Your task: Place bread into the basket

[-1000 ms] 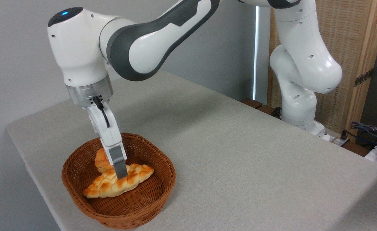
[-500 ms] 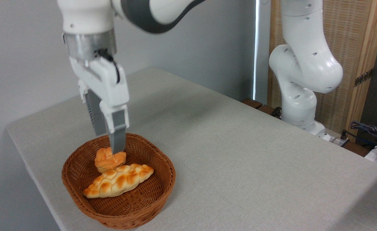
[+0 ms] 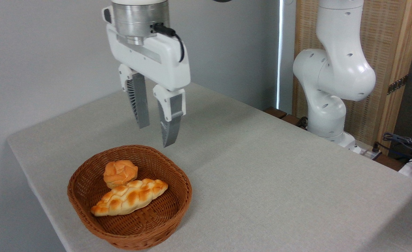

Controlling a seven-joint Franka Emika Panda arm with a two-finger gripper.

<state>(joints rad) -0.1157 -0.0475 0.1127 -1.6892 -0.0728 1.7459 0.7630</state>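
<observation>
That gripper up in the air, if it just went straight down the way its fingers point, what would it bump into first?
The gripper hangs open, fingers pointing down. Straight below looks like the right side of the basket, near its rim; from one view the depth is unclear. It would probably miss the bread.

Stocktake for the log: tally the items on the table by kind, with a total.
Loaf: 1
Bun: 1
Basket: 1
Total: 3; both breads lie in the basket, below the open gripper.
</observation>
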